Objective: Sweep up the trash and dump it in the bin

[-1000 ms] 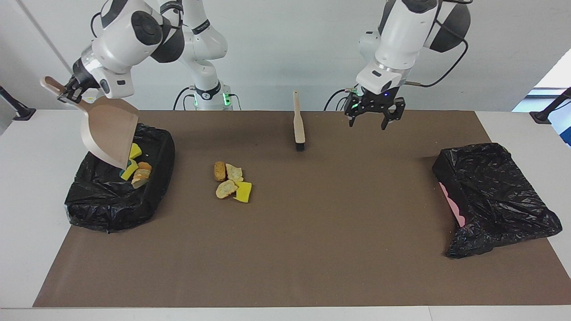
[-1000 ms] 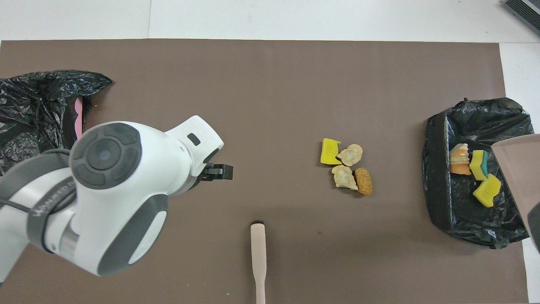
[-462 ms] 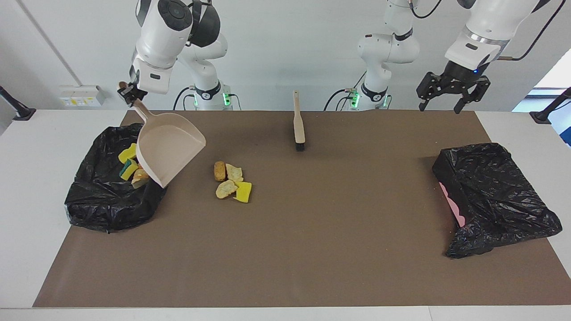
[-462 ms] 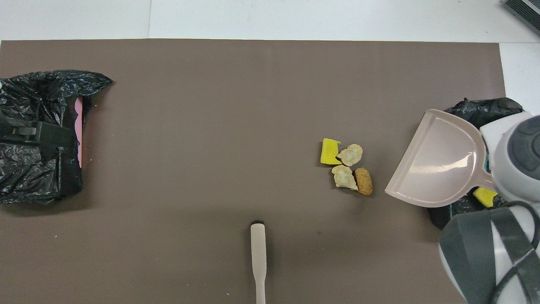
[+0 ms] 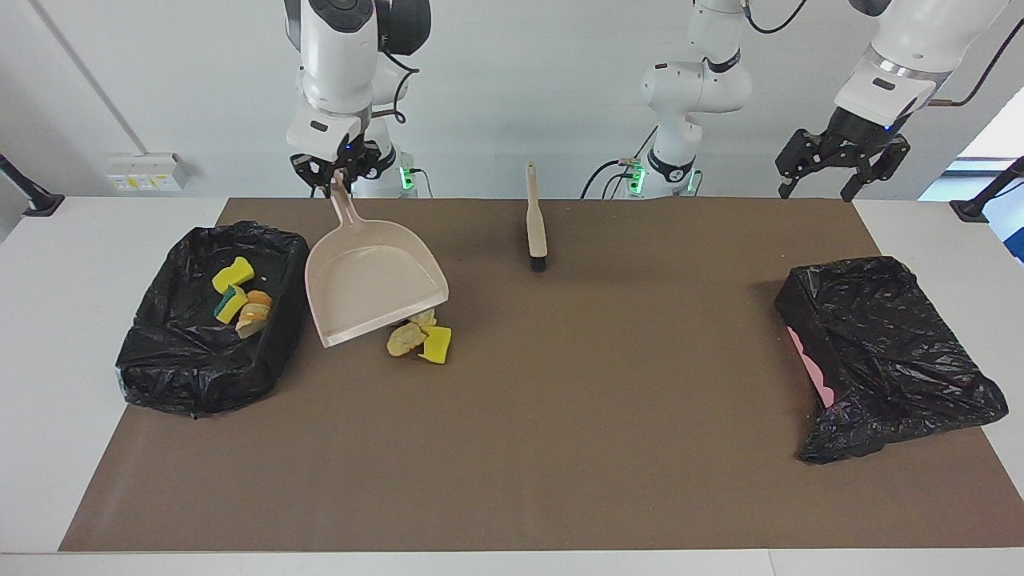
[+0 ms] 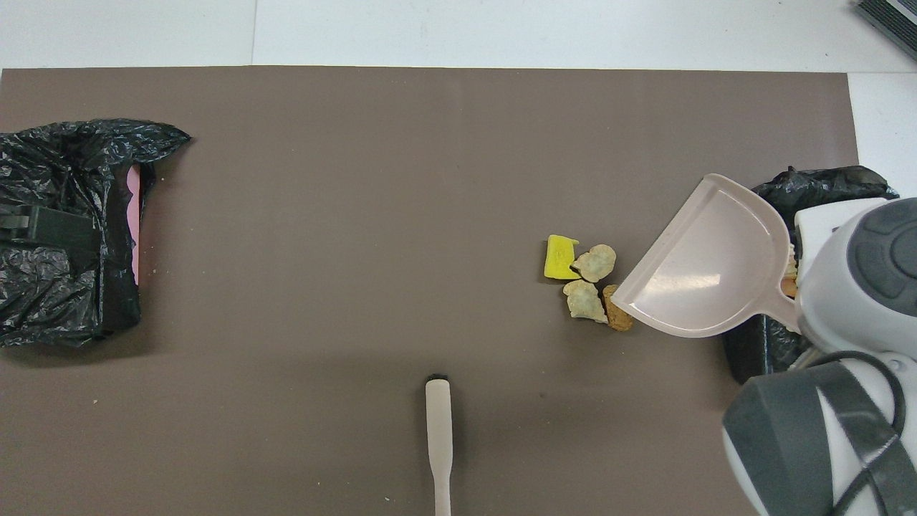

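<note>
A: Right tool (image 5: 332,178) clamped on the dustpan (image 5: 372,280) handle, pan hanging tilted, lip down, over the trash pile (image 5: 420,336) on the tabletop (image 5: 560,416). Why there?

B: Probably carrying it past the pile to set it down on the open tabletop. Lip still well above the tabletop, beside the four loose chunks, one of them partly hidden under it from overhead.

A: And the rest of the trash?

B: Three or so pieces (image 5: 238,300) already in the black-lined bin (image 5: 160,360) at the right arm's end. Pan just beside that bin.

A: Left tool (image 5: 840,156)?

B: Fingers apart, gripping nothing, raised over the left arm's end of the tabletop, near the second bin (image 5: 880,352). Waiting, by the look of it.

A: Brush (image 5: 534,220) untouched?

B: Lying flat, bristles pointing away from the robots, nearer to them than the pile, well apart from both tools. Likely left within the free arm's reach for the sweep.

A: Risk?

B: Pan lip set down on top of a chunk instead of beside it; chunks light, apt to skid.
</note>
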`<state>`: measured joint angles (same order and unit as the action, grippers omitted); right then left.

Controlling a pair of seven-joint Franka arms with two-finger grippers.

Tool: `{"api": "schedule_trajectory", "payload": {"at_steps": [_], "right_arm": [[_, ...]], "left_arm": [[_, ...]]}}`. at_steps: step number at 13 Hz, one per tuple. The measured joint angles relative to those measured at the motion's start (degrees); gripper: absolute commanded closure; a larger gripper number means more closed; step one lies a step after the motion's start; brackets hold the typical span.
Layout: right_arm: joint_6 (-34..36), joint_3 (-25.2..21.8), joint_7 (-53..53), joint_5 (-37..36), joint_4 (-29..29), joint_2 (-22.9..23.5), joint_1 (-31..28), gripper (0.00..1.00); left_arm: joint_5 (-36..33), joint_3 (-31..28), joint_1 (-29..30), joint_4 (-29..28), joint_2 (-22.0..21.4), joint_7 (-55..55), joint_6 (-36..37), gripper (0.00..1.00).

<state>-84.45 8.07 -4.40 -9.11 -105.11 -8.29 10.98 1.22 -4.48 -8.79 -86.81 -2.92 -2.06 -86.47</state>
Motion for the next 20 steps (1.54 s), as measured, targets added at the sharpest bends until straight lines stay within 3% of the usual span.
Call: {"api": "schedule_trajectory", "payload": {"at_steps": [3,7,15,18,20], "right_arm": [[-3.4,0.3,19.3,5.3,5.7,7.7,5.8,1.0],[-15.3,0.4,35.6,8.2,12.7,20.4,10.7,1.0],[-28.4,0.3,42.6,8.7,18.6,34.5,17.6,1.0],[-30.5,0.3,42.6,7.9,19.0,37.3,18.3,1.0],[-31.1,0.2,43.5,7.9,19.2,37.8,18.5,0.58]], "left_arm": [[0.0,0.4,0.0,0.4,-0.9,0.0,0.5,0.0],[0.0,0.5,0.1,0.4,-1.2,0.0,1.0,0.0],[0.0,0.4,0.1,0.3,-1.4,-0.1,2.9,0.0],[0.0,0.3,0.4,0.3,-1.5,-1.8,3.4,0.0],[0.0,0.3,0.6,0.3,-1.5,-2.6,4.7,0.0]]}}
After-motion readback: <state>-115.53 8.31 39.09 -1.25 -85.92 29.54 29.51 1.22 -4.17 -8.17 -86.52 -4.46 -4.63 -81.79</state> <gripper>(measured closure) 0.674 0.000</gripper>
